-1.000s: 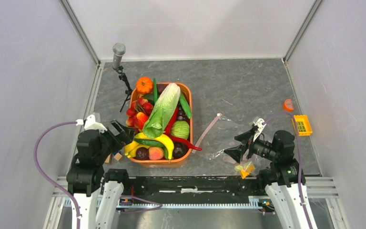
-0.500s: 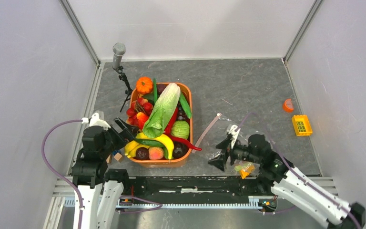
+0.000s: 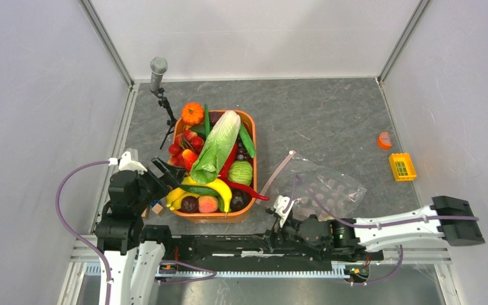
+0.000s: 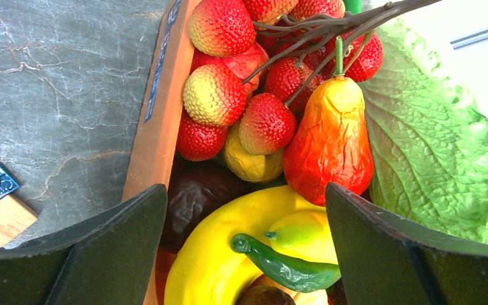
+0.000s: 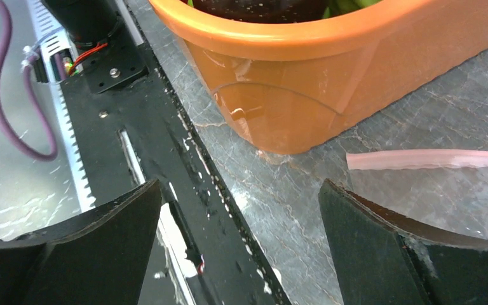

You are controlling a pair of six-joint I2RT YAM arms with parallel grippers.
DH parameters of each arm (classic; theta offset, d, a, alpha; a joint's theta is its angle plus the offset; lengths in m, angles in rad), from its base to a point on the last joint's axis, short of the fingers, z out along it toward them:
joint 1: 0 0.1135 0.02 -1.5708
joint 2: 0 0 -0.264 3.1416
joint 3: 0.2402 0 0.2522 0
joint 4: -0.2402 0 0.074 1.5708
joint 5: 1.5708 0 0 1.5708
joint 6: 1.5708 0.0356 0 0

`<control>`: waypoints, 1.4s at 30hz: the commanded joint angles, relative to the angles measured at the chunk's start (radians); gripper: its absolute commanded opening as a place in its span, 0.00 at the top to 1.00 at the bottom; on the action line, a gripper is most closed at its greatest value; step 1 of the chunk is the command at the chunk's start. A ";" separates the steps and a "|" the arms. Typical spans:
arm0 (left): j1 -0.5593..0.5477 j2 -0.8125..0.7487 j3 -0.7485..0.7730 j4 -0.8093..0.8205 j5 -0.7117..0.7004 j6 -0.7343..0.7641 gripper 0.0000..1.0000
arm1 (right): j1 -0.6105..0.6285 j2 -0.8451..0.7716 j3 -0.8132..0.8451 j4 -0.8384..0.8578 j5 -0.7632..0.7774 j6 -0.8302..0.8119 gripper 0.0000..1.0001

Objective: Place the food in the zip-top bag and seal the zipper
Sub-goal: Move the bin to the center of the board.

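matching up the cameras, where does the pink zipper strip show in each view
Top external: pink zipper strip runs diagonally just right of the orange tub, near picture centre.
Left wrist: not in it.
Right wrist: it lies flat at the right edge, mid-height, below the tub.
Shared landmark: the orange tub, in all three views.

Glossy, smooth orange plastic tub (image 5: 330,76) on a matt, veined, stone-look surface (image 3: 330,121). Banana (image 4: 206,260) smooth and shiny; cabbage (image 4: 432,159) ribbed with fine veins; lychees bumpy. Bag (image 3: 337,184) clear crinkled film; fingers (image 4: 101,254) matt black plastic.
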 commanded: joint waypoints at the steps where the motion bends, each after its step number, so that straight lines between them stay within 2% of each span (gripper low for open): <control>1: 0.000 -0.024 -0.005 0.028 0.026 -0.032 0.00 | 0.037 0.137 -0.009 0.343 0.237 -0.038 0.02; 5: 0.000 -0.029 -0.009 0.026 0.003 -0.043 0.00 | 0.041 0.239 -0.072 0.639 0.247 -0.077 0.02; 11: 0.000 -0.051 -0.023 0.027 -0.052 -0.078 0.00 | 0.067 0.464 0.008 0.816 0.244 -0.132 0.02; 18: 0.000 -0.058 -0.093 0.097 -0.024 -0.126 0.00 | 0.072 0.618 0.064 0.981 0.339 -0.186 0.02; 22: 0.000 -0.055 -0.130 0.160 -0.011 -0.142 0.00 | 0.046 0.678 0.117 0.942 0.400 -0.135 0.02; 25: 0.000 -0.043 -0.160 0.224 0.019 -0.154 0.00 | -0.004 0.708 0.119 0.946 0.366 -0.072 0.02; 31: 0.000 -0.005 -0.237 0.408 0.108 -0.192 0.02 | -0.058 0.754 0.137 0.980 0.364 -0.053 0.02; 37: 0.000 0.123 -0.248 0.600 0.156 -0.202 0.02 | -0.113 0.798 0.163 1.007 0.360 -0.045 0.02; 42: -0.001 0.269 -0.235 0.726 0.159 -0.197 0.03 | -0.222 0.815 0.185 0.975 0.258 0.001 0.02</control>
